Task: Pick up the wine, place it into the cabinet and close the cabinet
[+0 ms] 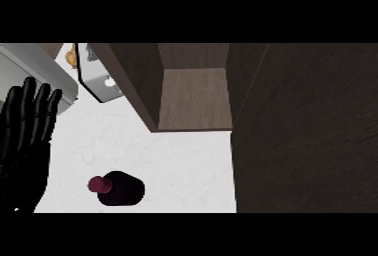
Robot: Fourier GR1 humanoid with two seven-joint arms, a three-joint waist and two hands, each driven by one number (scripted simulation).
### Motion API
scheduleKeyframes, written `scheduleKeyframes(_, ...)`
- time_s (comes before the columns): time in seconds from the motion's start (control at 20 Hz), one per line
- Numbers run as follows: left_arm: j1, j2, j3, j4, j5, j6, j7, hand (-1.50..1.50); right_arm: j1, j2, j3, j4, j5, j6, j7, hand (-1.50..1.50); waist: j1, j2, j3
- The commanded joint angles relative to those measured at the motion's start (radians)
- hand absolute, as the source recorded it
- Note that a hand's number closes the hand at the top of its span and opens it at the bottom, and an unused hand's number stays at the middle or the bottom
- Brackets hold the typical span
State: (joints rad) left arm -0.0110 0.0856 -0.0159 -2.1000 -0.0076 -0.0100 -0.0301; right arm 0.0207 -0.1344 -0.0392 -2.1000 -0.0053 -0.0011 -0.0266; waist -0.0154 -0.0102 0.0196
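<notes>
The black left hand (29,130) rests at nine o'clock, fingers straight and spread, holding nothing. The dark wine bottle with a magenta cap (118,188) stands upright on the white counter (184,155), at about four o'clock from this hand, well apart. The open brown wooden cabinet (193,95) lies at twelve o'clock. No right hand shows.

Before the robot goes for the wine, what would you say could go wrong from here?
1. The wine bottle stands upright on the white counter near the view's lower edge; a sideways bump might topple it.
2. The open cabinet door stands right beside the cabinet opening, so the bottle may clip it going in.
3. Only the open left hand shows; the right hand is out of view.
</notes>
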Motion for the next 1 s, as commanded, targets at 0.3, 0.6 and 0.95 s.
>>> scheduleKeyframes(0.3,0.238,-0.084,-0.451,-0.089,-0.083,0.218,0.101,-1.5,0.136,-0.031,0.117,-0.062,-0.151,0.186,0.067,-1.5,0.018,0.006,-0.021)
scheduleKeyframes(0.6,0.331,-0.085,-0.782,-0.111,-0.223,0.459,0.055,-1.5,0.216,-0.035,0.182,-0.27,-0.187,0.181,0.207,-1.5,0.014,0.003,-0.02)
scheduleKeyframes(0.95,0.301,-0.084,-0.968,-0.181,-0.393,0.585,0.217,-1.5,0.157,-0.073,0.072,-0.279,-0.301,0.191,0.298,-1.5,0.017,0.007,-0.019)
